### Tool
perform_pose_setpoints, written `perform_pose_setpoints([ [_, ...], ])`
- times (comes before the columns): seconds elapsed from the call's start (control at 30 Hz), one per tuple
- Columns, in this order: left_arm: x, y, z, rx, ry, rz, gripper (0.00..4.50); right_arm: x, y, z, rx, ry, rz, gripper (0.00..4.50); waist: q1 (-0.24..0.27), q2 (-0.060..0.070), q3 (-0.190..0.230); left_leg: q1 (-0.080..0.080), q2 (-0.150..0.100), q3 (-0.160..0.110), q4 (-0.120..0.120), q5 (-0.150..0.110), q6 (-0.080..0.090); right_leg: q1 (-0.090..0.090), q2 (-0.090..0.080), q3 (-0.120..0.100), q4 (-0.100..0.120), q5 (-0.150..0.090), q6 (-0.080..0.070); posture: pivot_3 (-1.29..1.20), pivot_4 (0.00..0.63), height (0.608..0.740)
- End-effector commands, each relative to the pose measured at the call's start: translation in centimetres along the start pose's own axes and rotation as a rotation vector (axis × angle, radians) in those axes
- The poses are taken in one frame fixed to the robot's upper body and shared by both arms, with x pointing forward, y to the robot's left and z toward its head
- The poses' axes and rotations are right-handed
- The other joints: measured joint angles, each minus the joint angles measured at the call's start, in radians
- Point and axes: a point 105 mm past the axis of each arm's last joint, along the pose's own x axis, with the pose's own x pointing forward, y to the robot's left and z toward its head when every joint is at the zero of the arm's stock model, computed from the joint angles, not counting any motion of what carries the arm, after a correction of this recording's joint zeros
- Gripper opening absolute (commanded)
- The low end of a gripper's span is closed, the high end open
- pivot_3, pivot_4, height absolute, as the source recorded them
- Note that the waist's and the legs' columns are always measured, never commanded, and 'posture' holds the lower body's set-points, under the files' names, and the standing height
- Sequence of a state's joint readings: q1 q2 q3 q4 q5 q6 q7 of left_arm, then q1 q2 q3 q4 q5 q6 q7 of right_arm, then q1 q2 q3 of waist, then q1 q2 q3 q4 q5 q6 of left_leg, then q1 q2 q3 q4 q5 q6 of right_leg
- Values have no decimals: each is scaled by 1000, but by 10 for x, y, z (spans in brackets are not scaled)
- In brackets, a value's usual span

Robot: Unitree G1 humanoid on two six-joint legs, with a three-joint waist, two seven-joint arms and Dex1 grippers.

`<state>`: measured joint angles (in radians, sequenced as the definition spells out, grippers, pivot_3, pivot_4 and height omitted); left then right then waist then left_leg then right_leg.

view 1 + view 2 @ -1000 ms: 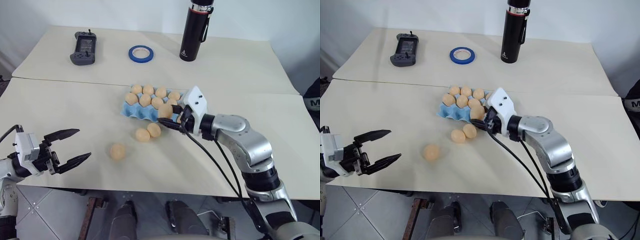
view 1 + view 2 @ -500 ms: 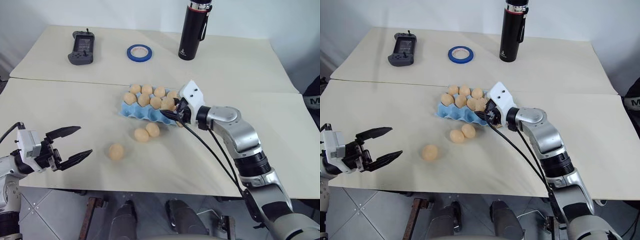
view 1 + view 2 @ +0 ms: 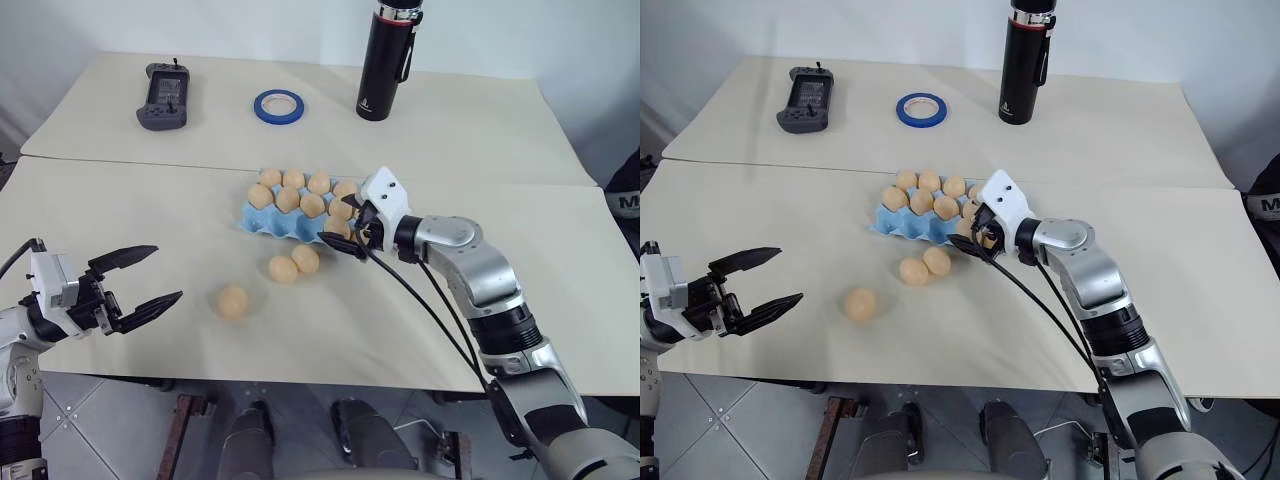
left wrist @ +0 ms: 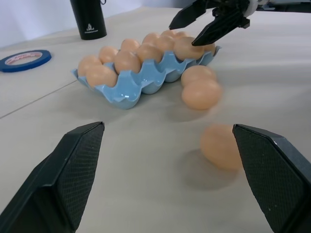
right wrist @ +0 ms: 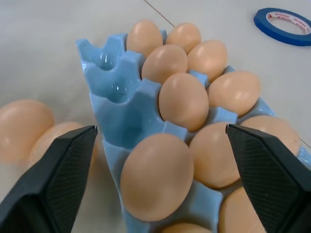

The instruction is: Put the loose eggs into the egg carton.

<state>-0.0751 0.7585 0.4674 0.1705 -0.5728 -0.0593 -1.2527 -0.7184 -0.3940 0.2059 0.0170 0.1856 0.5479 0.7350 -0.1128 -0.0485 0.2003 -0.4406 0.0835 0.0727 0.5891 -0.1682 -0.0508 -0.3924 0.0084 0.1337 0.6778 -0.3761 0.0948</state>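
My right gripper point(image 3: 343, 229) hangs at the near right corner of the egg carton point(image 3: 270, 222), jaws wide, an egg point(image 5: 156, 176) seated in the cup between them. Three loose eggs point(image 3: 284, 269) lie on the surface point(image 3: 150, 230) just before the carton. My left gripper point(image 3: 142, 283) waits well apart, jaws wide. A tape ring point(image 3: 279, 105), bottle point(image 3: 385, 60) and handheld controller point(image 3: 164, 96) stand far behind.

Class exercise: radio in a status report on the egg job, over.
Right gripper open at the egg carton, an egg seated between its fingers. Left gripper open, empty. Three loose eggs on the table. Nothing in the way.
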Motion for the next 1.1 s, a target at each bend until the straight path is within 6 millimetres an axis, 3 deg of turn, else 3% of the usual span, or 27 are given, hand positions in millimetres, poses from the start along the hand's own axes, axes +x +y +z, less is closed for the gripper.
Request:
perform_pose_setpoints([
  [0.03,-1,5,8,41,-15,22,4500,-12,-4,22,-36,-69,14,4482,-1,0,0,0,0,0,0,0,0,0,0,0,0,0,0,0,150,740],
  [0.13,0,6,9,45,-22,41,4500,-18,-5,32,-27,-115,52,4482,-1,0,0,0,0,0,0,0,0,0,0,0,0,0,0,0,150,740],
  [0.2,-1,9,9,50,-26,69,4500,-24,-6,49,-56,-237,75,4482,-1,0,0,0,0,0,1,0,0,0,0,0,0,0,0,0,150,740],
  [0.27,-3,10,7,53,-26,103,4500,-33,-10,54,-28,-309,94,4482,0,0,0,0,0,0,1,0,0,1,0,0,0,0,0,0,150,740],
  [0.5,-21,4,1,56,-22,242,4500,-71,-10,20,-20,-304,233,4482,2,0,0,0,0,0,0,0,0,2,0,-1,-1,0,0,0,150,740],
  [0.63,-45,-7,-5,41,1,364,4500,-99,-2,-2,-1,-279,348,4482,-1,0,0,1,1,0,1,-1,1,3,-1,-1,-3,0,1,0,150,740],
  [0.8,-76,-29,-9,14,48,463,4500,-123,1,-4,57,-259,446,4482,-8,1,1,10,2,0,1,-1,1,12,-1,0,-5,-1,-1,0,150,740],
  [0.87,-84,-38,-12,-1,71,469,4500,-127,-2,-7,62,-230,454,4482,-12,1,1,17,3,-1,-1,-3,1,21,-1,2,-14,-8,-17,0,150,740],
  [1.0,-84,-47,-12,-9,80,459,4500,-130,-11,-11,65,-193,423,4482,-15,1,1,20,3,-1,-2,-6,-2,31,-3,6,-25,-7,-21,0,150,740],
  [1.1,-68,-58,-7,-16,60,405,4500,-132,-13,-10,69,-196,408,4482,-19,1,1,20,2,-1,-5,-7,1,34,-7,6,-34,-6,-22,0,150,740],
])
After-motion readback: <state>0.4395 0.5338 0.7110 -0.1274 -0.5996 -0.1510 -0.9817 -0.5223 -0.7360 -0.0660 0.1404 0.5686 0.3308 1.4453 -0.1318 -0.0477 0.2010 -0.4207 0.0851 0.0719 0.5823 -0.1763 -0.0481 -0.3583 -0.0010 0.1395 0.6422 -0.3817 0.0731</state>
